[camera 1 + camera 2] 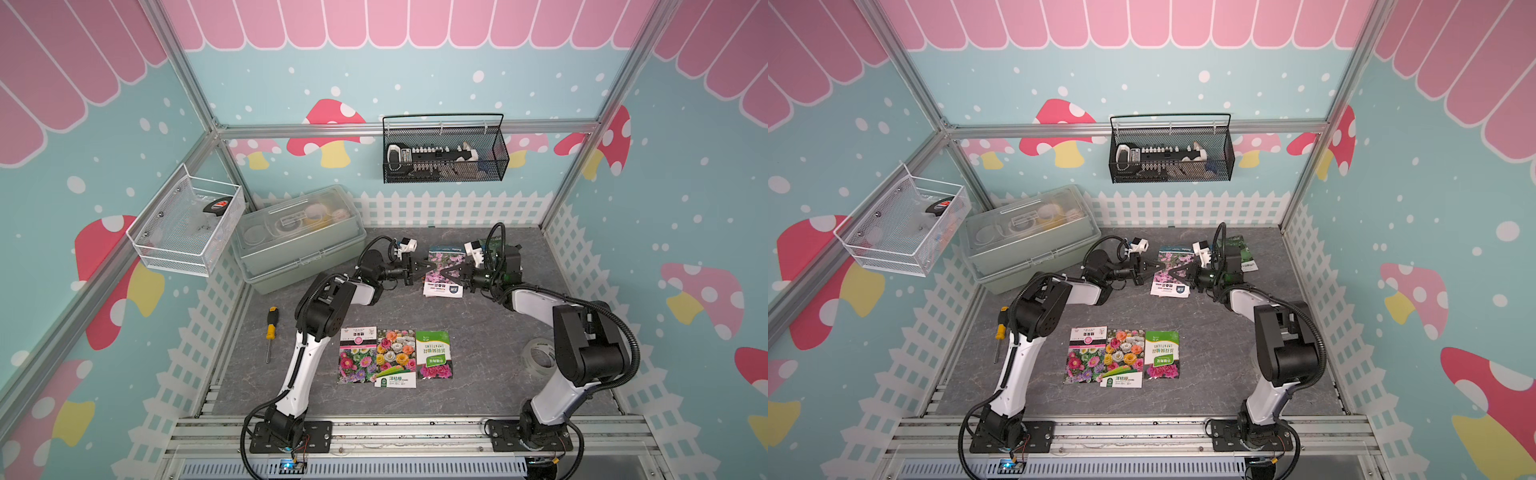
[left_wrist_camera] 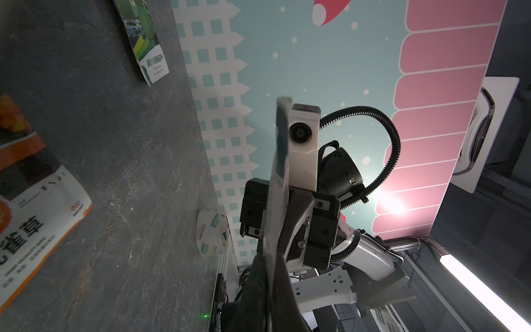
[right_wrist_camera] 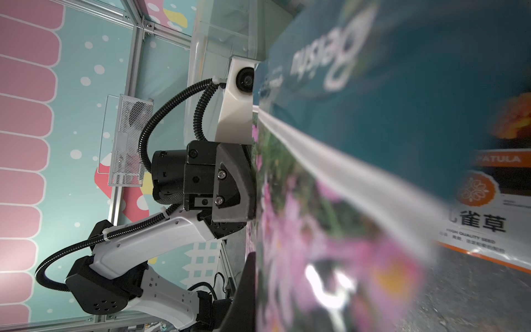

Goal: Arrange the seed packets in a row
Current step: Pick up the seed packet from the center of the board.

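Over grey table [image 1: 490, 324], pink-flower packet [image 1: 445, 259] pinched btwn L jaws & R jaws.

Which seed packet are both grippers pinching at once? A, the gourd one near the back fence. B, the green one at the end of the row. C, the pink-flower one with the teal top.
C: in a top view the left gripper and the right gripper are each shut on an opposite edge of the pink-flower packet.
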Controlling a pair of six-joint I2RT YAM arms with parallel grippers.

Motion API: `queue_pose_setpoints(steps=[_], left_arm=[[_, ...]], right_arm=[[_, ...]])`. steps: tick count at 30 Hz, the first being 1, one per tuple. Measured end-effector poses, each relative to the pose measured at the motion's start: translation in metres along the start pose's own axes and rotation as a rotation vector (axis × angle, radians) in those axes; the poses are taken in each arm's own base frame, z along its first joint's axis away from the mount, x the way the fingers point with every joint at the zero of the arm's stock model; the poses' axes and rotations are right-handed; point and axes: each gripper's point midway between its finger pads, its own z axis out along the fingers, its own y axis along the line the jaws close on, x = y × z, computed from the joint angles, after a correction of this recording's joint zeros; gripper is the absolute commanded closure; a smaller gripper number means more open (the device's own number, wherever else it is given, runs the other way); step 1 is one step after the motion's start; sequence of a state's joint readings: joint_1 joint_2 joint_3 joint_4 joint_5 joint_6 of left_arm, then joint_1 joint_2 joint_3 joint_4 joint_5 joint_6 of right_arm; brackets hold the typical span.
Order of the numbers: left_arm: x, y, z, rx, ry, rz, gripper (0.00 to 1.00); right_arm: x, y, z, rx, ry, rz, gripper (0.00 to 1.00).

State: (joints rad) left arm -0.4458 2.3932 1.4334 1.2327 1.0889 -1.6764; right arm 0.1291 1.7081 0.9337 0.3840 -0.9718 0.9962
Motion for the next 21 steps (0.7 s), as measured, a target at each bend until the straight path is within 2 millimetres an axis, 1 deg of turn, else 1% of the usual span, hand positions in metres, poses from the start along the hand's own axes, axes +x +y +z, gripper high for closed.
queue_pose_setpoints(steps=[1, 3, 4, 5, 7, 9, 11, 16, 20, 21], left_arm=[[0.0, 0.0, 0.0, 0.0, 0.0, -0.001, 1.0], [0.001, 0.001, 0.0, -0.002, 0.001, -0.005, 1.0], [0.001, 0.002, 0.0, -0.002, 0.001, -0.006, 1.0], [0.001, 0.001, 0.0, -0.001, 0.001, -0.004, 1.0], [0.001, 0.0, 0.0, 0.001, 0.001, -0.002, 1.0], [0.001, 0.0, -0.001, 0.003, 0.0, 0.002, 1.0], [0.001, -0.001, -0.001, 0.004, -0.001, 0.004, 1.0], [-0.001, -0.004, -0.005, 0.005, -0.007, 0.01, 1.0], [-0.004, -0.007, -0.009, 0.009, -0.016, 0.019, 1.0], [-0.004, -0.007, -0.01, 0.009, -0.017, 0.018, 1.0]], right_arm=[[0.001, -0.001, 0.0, 0.005, 0.002, 0.0, 0.89], [0.002, -0.003, -0.001, 0.021, 0.007, 0.0, 0.69], [0.003, -0.004, -0.001, 0.03, 0.01, -0.002, 0.64], [0.005, -0.006, -0.002, 0.039, 0.014, 0.001, 0.62], [0.008, -0.008, -0.003, 0.055, 0.02, 0.011, 0.61], [0.009, -0.007, -0.006, 0.072, 0.016, 0.011, 0.65], [0.008, -0.003, -0.009, 0.082, 0.008, 0.004, 0.69], [0.005, 0.008, -0.016, 0.09, -0.016, -0.023, 0.75], [0.004, 0.013, -0.019, 0.096, -0.027, -0.033, 0.76], [0.005, 0.013, -0.019, 0.099, -0.027, -0.032, 0.78]])
